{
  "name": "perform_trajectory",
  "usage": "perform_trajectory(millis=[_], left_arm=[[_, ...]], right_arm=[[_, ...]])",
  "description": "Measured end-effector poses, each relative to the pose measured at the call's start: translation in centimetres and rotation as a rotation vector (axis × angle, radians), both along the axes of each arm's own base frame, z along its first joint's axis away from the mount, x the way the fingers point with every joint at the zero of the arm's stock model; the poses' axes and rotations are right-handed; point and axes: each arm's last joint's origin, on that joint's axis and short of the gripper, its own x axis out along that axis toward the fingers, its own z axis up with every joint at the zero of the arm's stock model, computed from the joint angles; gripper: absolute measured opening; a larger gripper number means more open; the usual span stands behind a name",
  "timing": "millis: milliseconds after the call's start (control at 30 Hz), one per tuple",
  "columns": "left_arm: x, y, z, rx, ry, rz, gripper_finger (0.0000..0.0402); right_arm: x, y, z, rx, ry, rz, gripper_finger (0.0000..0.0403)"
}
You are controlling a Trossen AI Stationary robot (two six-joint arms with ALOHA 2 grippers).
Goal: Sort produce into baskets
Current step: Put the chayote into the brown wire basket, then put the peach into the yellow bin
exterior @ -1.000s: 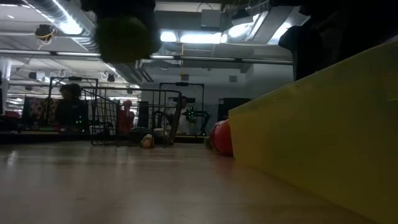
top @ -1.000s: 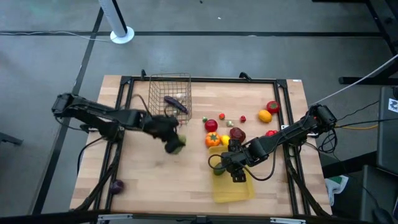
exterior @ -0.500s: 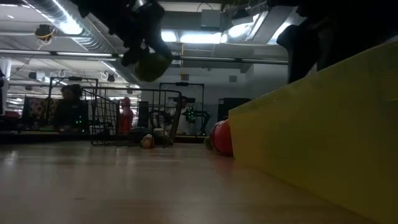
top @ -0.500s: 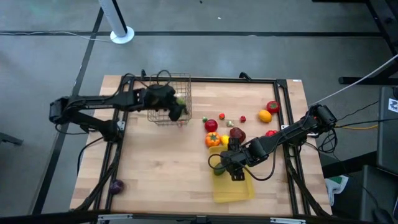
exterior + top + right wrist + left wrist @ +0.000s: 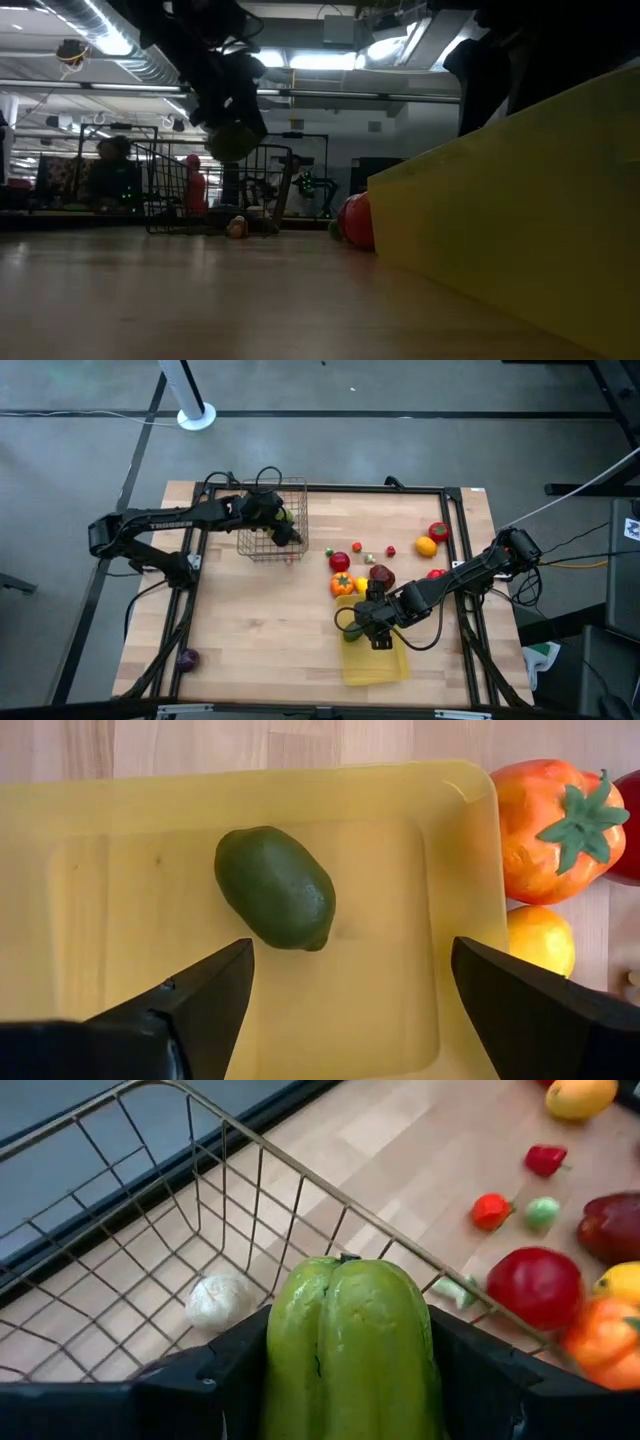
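Left gripper [image 5: 345, 1380] over the boxy dark wire-mesh basket [image 5: 272, 520], fingers clamped on a green ridged toy pepper [image 5: 348, 1348]. A small whitish toy vegetable [image 5: 218, 1300] lies inside the basket. Right gripper [image 5: 345, 1010] hangs above the shallow translucent yellow plastic tray [image 5: 90, 920], fingers wide apart, empty; a dark green oval toy fruit [image 5: 275, 887] rests in the tray. More produce scattered on the wooden tabletop [image 5: 260, 630].

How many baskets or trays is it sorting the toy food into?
2. The wire basket stands near the table's far edge, under the left claw. The yellow tray lies near the front edge, with the right claw above it.
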Motion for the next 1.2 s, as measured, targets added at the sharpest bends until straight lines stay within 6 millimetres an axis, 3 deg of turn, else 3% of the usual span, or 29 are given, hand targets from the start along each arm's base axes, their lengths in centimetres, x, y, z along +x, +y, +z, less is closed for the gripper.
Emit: perform_trajectory(millis=[400, 800, 967, 1200], left_arm=[[-0.4, 0.5, -0.3, 0.016, 0.049, 0.011, 0.0231], [0.0, -0.3, -0.3, 0.065, 0.083, -0.077, 0.0319], [0.0, -0.3, -0.2, 0.047, 0.058, -0.051, 0.0328], [0.1, -0.2, -0.2, 0.004, 0.017, 0.003, 0.0328]], right_arm=[[0.0, -0.1, 0.0, -0.015, -0.008, -0.007, 0.0335], [0.2, -0.4, 0.0, -0.016, -0.006, -0.020, 0.0335], [0.5, -2.4, -0.1, -0.042, 0.032, -0.058, 0.0335], [1.4, -6.7, -0.2, -0.089, 0.087, -0.108, 0.0335]])
